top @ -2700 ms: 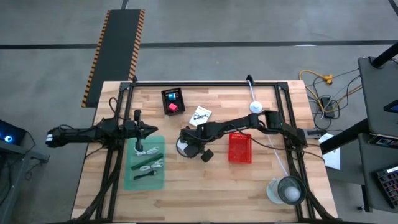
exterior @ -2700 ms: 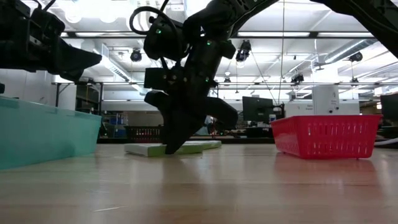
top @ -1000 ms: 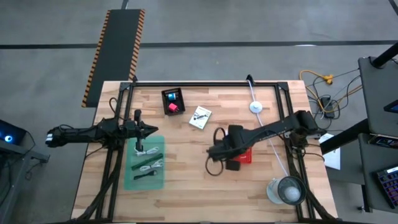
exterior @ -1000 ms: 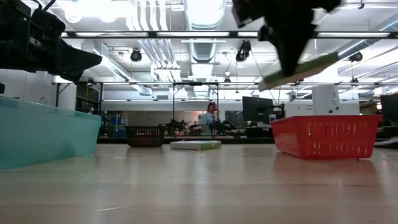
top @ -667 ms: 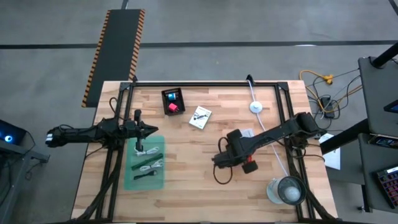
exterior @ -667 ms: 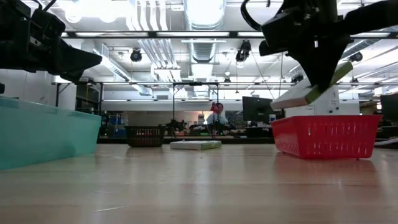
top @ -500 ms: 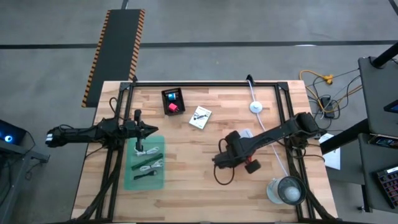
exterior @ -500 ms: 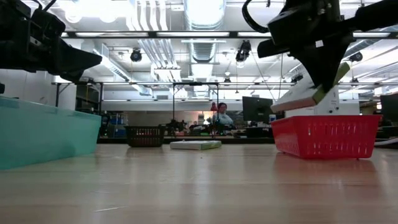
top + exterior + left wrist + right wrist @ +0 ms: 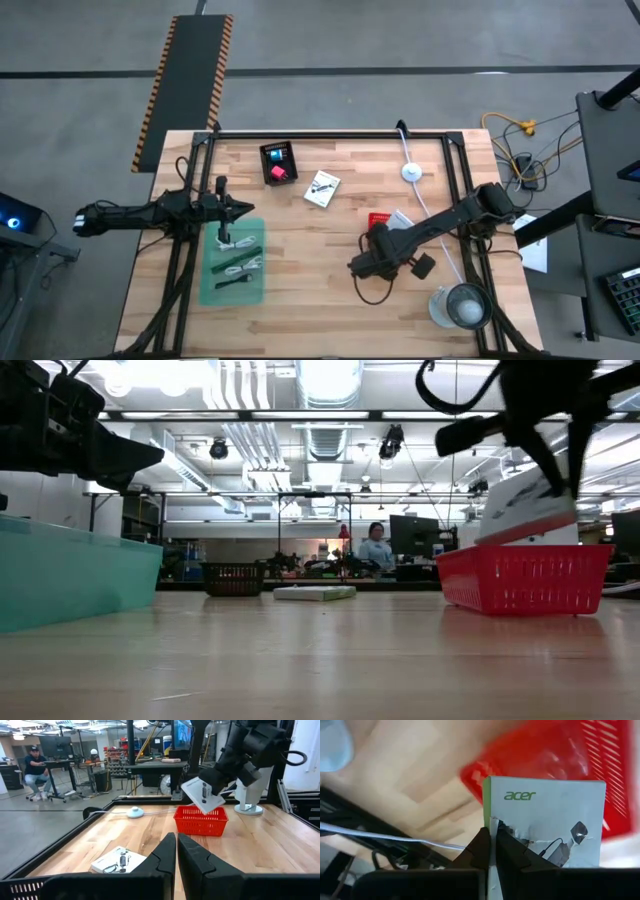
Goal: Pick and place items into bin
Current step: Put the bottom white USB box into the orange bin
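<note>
My right gripper [image 9: 492, 840] is clamped on the edge of a white packet [image 9: 555, 827], holding it tilted in the air just over the red basket [image 9: 200, 820], right of the table's middle. The packet has a green side, the word "acer" in green, and a small drawing of a cable and plug. My own arm [image 9: 440, 225] hides most of the basket from above; only a red corner and a bit of white show.

My left gripper [image 9: 176, 851] hangs with its fingers pressed together over the far end of the green bin [image 9: 233, 262] at the table's left, holding nothing. Black and white cable pieces [image 9: 240, 268] lie in that bin.

A second white packet [image 9: 322, 187] lies flat on the wood at mid-table, far side. Left of it, a black tray [image 9: 279, 161] holds a red cube [image 9: 278, 173] and a blue cube [image 9: 276, 154]. A white lamp stands at the near right corner. A white cable with a round puck [image 9: 410, 172] runs along the right side, passing beside the basket.
</note>
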